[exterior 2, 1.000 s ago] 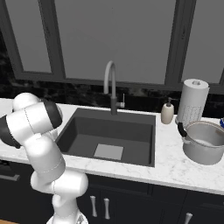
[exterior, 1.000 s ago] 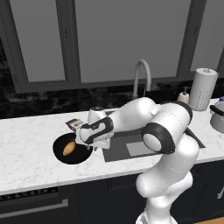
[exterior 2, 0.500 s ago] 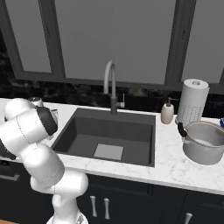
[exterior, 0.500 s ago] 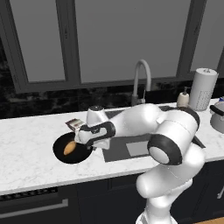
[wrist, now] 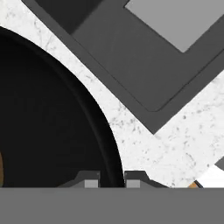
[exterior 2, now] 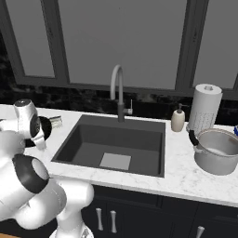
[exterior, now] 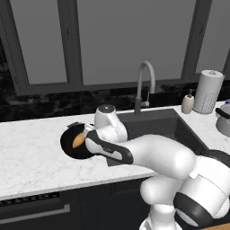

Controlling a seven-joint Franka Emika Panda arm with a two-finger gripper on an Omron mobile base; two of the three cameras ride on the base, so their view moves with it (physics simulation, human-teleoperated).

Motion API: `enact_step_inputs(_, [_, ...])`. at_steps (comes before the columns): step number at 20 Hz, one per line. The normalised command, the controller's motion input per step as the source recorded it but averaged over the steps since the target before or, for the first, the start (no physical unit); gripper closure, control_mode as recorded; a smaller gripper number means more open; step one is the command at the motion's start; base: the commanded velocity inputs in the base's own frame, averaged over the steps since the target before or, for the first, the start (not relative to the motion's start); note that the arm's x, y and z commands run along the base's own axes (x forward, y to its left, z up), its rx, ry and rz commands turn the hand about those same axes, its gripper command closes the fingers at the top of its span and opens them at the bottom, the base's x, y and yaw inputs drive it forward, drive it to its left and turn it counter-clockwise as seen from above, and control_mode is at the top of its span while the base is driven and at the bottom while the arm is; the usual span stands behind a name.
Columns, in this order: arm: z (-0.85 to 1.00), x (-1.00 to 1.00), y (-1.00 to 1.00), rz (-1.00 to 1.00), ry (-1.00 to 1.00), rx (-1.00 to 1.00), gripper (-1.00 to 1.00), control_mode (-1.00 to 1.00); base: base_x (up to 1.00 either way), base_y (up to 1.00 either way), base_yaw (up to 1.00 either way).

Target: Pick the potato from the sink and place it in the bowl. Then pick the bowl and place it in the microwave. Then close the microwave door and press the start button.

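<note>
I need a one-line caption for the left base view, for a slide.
Gripper at the near rim of the black bowl holding the potato, left of the sink.

Glossy black bowl (exterior: pixel 72 146), matt grey sink (exterior 2: pixel 116 146), veined white marble counter (exterior: pixel 31 157).

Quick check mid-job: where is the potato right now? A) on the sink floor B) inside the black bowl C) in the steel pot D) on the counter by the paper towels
B: the potato lies inside the bowl on the counter left of the sink.
</note>
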Motion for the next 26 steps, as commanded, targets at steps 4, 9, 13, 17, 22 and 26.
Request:
enact_step_inputs(4, [0.93, -0.35, -0.63, -0.38, 0.05, 0.05, 1.00, -1.00, 0.00, 0.00, 0.00])
enact_step_inputs(9, [0.78, -0.42, -0.77, -0.39, 0.16, 0.07, 1.00, -1.00, 0.00, 0.00, 0.00])
enact_step_inputs(13, [0.74, -0.50, -0.78, -0.36, 0.15, 0.07, 1.00, -1.00, 0.00, 0.00, 0.00])
enact_step_inputs(17, [0.76, -0.51, -0.73, -0.37, 0.10, 0.03, 1.00, -1.00, 0.00, 0.00, 0.00])
enact_step_inputs(22, [0.33, -0.42, -0.59, -0.25, -0.04, 0.00, 1.00, -1.00, 0.00, 0.00, 0.00])
enact_step_inputs(26, [0.31, -0.53, -0.56, -0.13, -0.18, 0.01, 1.00, -1.00, 0.00, 0.00, 0.00])
